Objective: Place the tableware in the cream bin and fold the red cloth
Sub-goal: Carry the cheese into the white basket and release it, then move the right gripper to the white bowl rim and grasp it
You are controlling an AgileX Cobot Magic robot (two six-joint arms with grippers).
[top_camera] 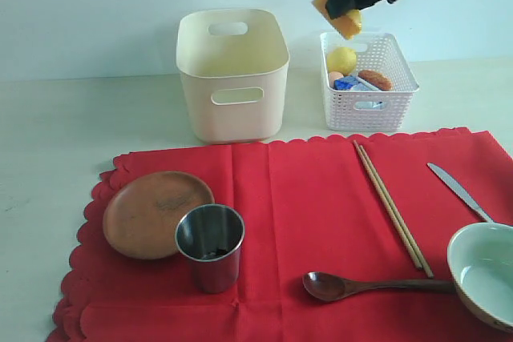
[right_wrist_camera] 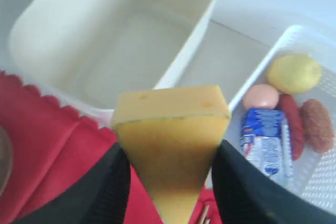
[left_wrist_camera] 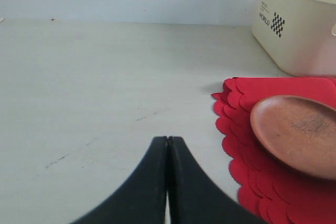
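The red cloth [top_camera: 321, 222] lies spread out flat. On it rest the brown plate [top_camera: 152, 212], steel cup [top_camera: 210, 246], wooden spoon [top_camera: 353, 285], chopsticks [top_camera: 391, 207], knife [top_camera: 458, 191] and bowl [top_camera: 485, 274]. Behind it stands the cream bin [top_camera: 232, 74], with nothing inside. High over the white basket, my right gripper [top_camera: 345, 10] is shut on a yellow cheese wedge [right_wrist_camera: 170, 140]. My left gripper [left_wrist_camera: 168, 140] is shut and holds nothing; it hovers over bare table beside the cloth's scalloped edge [left_wrist_camera: 231, 129] and the plate [left_wrist_camera: 299, 132]. It is outside the exterior view.
A white lattice basket [top_camera: 369, 110] to the right of the cream bin holds a lemon [top_camera: 341, 59], an egg [top_camera: 335, 78], a milk carton [top_camera: 353, 83] and two sausages [top_camera: 375, 79]. Pale bare table surrounds the cloth on the left.
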